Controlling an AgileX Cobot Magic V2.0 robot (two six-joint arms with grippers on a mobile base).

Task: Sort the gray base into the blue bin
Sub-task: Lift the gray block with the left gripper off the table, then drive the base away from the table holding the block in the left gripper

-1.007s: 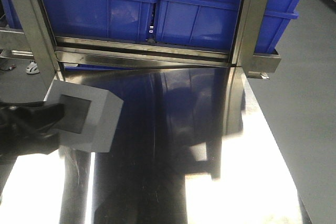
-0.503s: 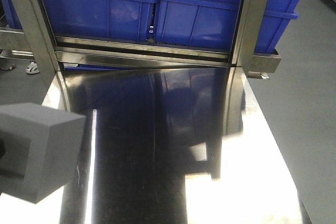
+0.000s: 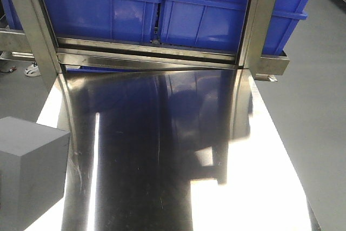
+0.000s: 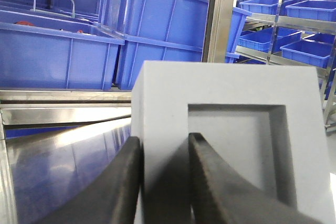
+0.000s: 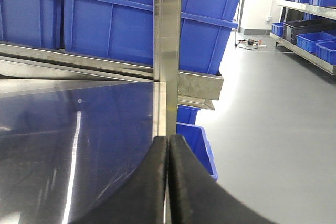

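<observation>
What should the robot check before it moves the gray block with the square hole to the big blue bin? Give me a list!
1. Grip of the left fingers on the gray base: ok, one finger is outside its wall and one is inside the recess.
2. Gray base lifted off the steel table: cannot tell, its bottom is cut off in the front view.
3. The right fingers out of the way: ok, they are shut and empty, by the table's right edge.
4. Way to the blue bin: ok, nothing lies on the table in between.
5. Room inside the bin: cannot tell, its inside is hidden.
</observation>
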